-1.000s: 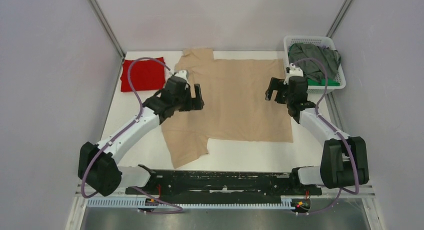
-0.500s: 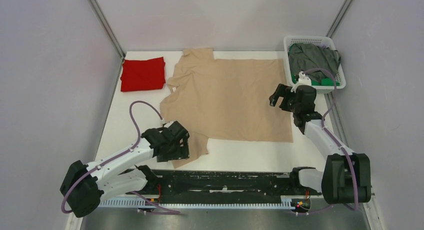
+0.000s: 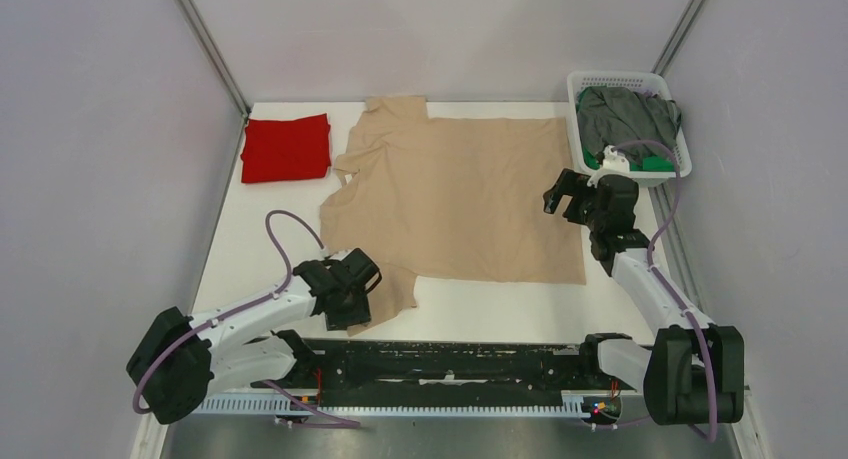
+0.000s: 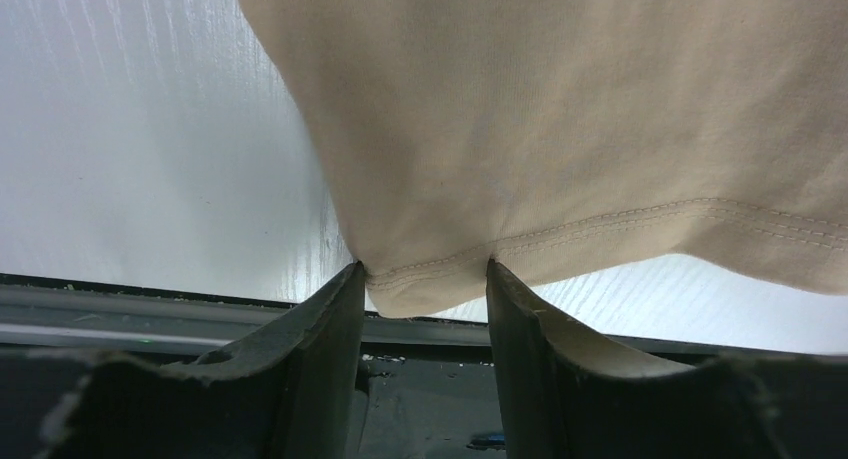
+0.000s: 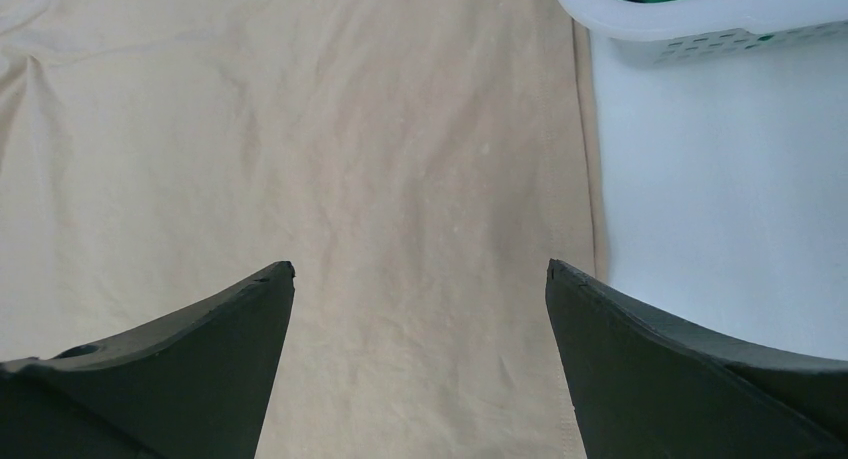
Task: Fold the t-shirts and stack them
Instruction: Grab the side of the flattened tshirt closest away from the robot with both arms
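A beige t-shirt (image 3: 470, 199) lies spread flat, sleeves out, just beside the white basket (image 3: 617, 77). A red t-shirt (image 3: 287, 148), folded square, sits well beyond it from the basket. A dark grey t-shirt (image 3: 625, 114) and a green t-shirt (image 3: 655, 165) lie crumpled inside the basket.

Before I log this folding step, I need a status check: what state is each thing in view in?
Large beige cotton t-shirt: unfolded, spread flat.
Bright red t-shirt: folded, far left.
Dark grey t-shirt: crumpled in white plastic basket.
Green t-shirt: bunched beneath the grey one.
Left gripper: fingers around beige sleeve hem, grip unclear.
Right gripper: open above beige shirt's edge.
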Controlling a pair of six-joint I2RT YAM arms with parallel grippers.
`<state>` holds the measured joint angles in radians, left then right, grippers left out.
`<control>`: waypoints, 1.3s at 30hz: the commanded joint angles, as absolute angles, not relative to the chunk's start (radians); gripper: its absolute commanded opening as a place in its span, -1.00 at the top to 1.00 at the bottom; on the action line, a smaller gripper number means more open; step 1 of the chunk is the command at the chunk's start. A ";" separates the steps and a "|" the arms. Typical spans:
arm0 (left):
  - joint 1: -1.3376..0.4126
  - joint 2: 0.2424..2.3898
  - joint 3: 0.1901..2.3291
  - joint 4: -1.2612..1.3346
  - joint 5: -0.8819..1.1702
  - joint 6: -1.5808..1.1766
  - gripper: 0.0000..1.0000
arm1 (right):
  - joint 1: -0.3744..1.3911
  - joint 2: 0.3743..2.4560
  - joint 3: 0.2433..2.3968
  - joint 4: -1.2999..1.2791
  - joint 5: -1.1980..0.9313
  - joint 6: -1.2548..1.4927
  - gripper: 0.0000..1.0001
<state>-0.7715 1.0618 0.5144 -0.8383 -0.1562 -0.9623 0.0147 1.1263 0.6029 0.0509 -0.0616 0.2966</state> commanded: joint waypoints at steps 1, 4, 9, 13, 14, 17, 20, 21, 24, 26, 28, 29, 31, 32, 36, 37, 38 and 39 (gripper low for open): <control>-0.776 1.081 0.515 -0.812 -0.178 -1.002 -0.04 | 0.009 1.103 0.594 0.064 -0.031 0.295 -0.96; -0.776 1.096 0.518 -0.823 -0.170 -1.005 0.00 | 0.006 1.088 0.591 0.048 0.019 0.319 -0.96; -0.781 1.148 0.530 -0.863 -0.166 -1.006 0.05 | 0.006 1.051 0.568 0.041 0.089 0.352 -0.96; -0.788 1.193 0.554 -0.863 -0.164 -0.990 0.24 | -0.021 1.029 0.554 0.032 0.124 0.367 -0.96; -0.790 1.206 0.559 -0.862 -0.163 -0.987 0.35 | -0.026 1.024 0.554 0.022 0.136 0.376 -0.96; -0.793 1.217 0.581 -0.862 -0.158 -0.959 0.91 | -0.036 1.000 0.552 -0.031 0.176 0.411 -0.96; -0.793 1.185 0.587 -0.866 -0.138 -0.916 0.96 | -0.041 0.964 0.541 -0.131 0.210 0.451 -0.96; -0.793 1.165 0.588 -0.872 -0.129 -0.906 0.96 | -0.041 0.949 0.529 -0.160 0.218 0.458 -0.96; -0.795 1.106 0.582 -0.873 -0.080 -0.907 0.96 | -0.041 0.878 0.482 -0.236 0.264 0.470 -0.96; -0.795 1.073 0.586 -0.886 -0.053 -0.915 0.96 | -0.043 0.822 0.462 -0.315 0.300 0.477 -0.95; -0.796 1.056 0.596 -0.909 -0.036 -0.925 0.96 | -0.042 0.762 0.423 -0.356 0.292 0.482 -0.90; -0.797 1.048 0.600 -0.919 -0.031 -0.930 0.96 | -0.043 0.735 0.395 -0.361 0.273 0.479 -0.87; -0.801 1.033 0.593 -0.920 -0.011 -0.941 0.96 | -0.043 0.697 0.348 -0.361 0.231 0.468 -0.80; -0.802 1.026 0.585 -0.921 -0.005 -0.946 0.96 | -0.043 0.691 0.332 -0.360 0.217 0.465 -0.75; -0.819 1.007 0.573 -0.923 0.031 -0.954 0.96 | -0.043 0.752 0.318 -0.356 0.178 0.446 -0.54; -0.823 1.002 0.574 -0.921 0.026 -0.957 0.96 | -0.043 0.773 0.317 -0.354 0.174 0.443 -0.45; -0.826 0.998 0.570 -0.922 0.021 -0.961 0.96 | -0.043 0.787 0.311 -0.345 0.173 0.444 -0.41; -0.828 0.994 0.569 -0.920 0.016 -0.965 0.96 | -0.043 0.800 0.302 -0.327 0.175 0.444 -0.34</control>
